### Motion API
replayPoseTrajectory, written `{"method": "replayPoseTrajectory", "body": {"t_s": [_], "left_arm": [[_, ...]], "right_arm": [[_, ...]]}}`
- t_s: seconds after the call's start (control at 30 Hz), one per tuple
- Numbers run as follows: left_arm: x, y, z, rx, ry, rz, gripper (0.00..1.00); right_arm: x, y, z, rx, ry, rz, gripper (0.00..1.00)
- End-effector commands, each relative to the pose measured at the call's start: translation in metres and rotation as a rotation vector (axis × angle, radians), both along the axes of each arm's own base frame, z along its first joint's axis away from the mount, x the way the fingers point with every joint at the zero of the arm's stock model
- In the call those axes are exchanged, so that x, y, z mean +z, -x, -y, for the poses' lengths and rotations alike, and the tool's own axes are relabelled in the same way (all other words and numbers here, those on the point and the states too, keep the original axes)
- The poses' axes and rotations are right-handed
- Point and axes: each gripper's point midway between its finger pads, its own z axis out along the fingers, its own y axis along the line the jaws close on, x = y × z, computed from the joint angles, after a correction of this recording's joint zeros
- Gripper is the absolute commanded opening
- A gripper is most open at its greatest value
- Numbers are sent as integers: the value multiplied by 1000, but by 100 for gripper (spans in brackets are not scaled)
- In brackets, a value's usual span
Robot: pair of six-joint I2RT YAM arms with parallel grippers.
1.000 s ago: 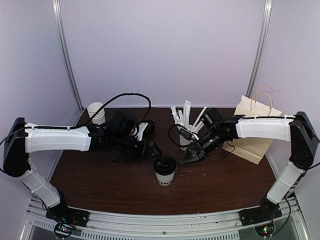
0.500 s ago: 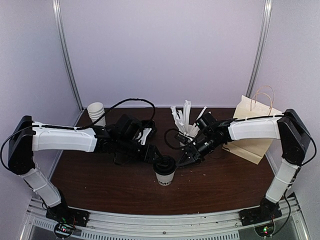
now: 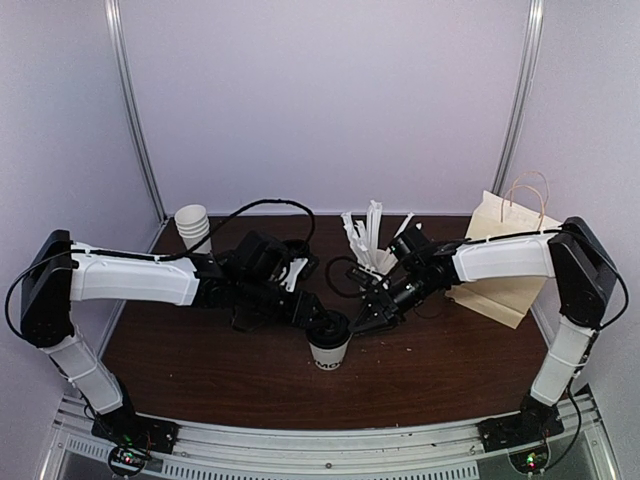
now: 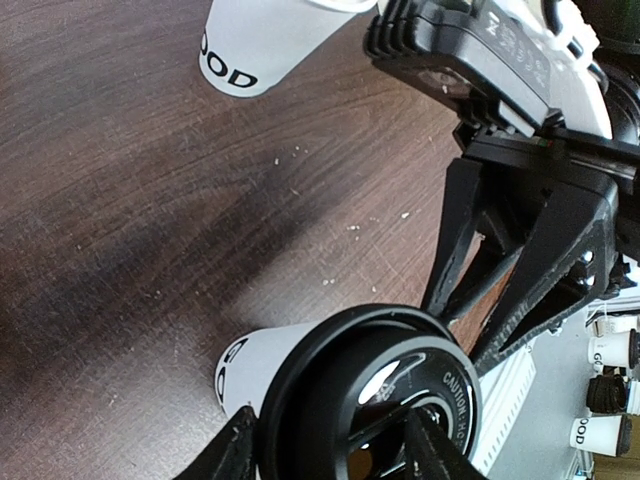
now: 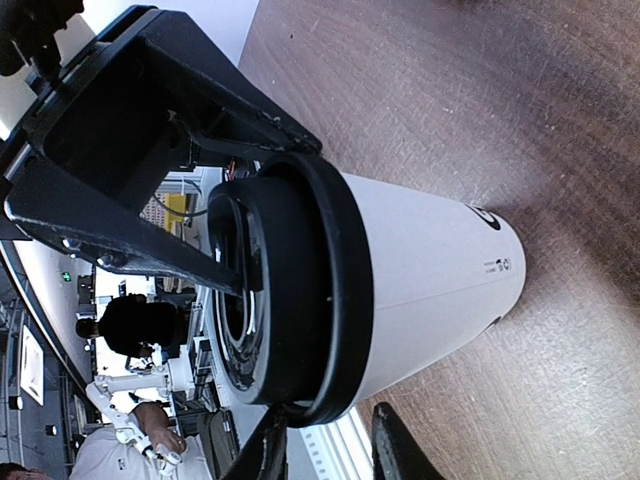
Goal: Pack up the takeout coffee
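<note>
The takeout coffee (image 3: 328,345) is a white paper cup with a black dome lid, standing upright at the table's front middle. My left gripper (image 3: 312,312) is open at the cup's left, and its fingers (image 4: 236,455) straddle the lid (image 4: 370,385) at rim height. My right gripper (image 3: 362,322) is at the cup's right, slightly open and empty, with its fingertips (image 5: 396,450) just beside the lid rim (image 5: 335,290). The cup's white wall (image 5: 430,270) and lettering show in the right wrist view. The two grippers face each other across the lid.
A lidless white cup with long white straws (image 3: 372,250) stands just behind the right gripper. A stack of lidless white cups (image 3: 193,225) is at the back left. A tan paper bag with handles (image 3: 510,260) stands at the right. Another lettered white cup (image 4: 265,40) shows nearby.
Both arms have closed in on the cup. The left gripper moved right onto the lid, and the right gripper moved left and down to the lid's rim. The cup has stayed put.
</note>
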Motion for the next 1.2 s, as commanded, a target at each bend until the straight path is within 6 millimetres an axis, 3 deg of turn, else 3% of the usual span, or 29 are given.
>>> {"method": "replayPoseTrajectory", "body": {"t_s": [0.0,0.2,0.47,0.63,0.9,0.97,1.03,1.17], "left_arm": [[-18,9,-4,-17,-53,-18,51],[-26,14,-9,-14,-73,-28,51],[-32,14,-13,-5,-91,-31,52],[-41,15,-14,-4,-104,-40,52],[-78,19,-31,19,-172,-56,51],[-84,19,-34,24,-183,-54,51],[-79,18,-32,12,-165,-33,51],[-44,10,-25,-21,-108,87,55]], "right_arm": [[-20,6,-1,0,36,-31,28],[-40,10,-3,12,107,-52,25],[-83,19,30,-13,372,-21,15],[-95,19,28,-12,380,-49,14],[-121,20,26,15,423,-78,14],[-120,21,23,25,404,-87,14],[-105,18,15,41,350,-73,15],[-62,11,4,83,254,20,21]]}}
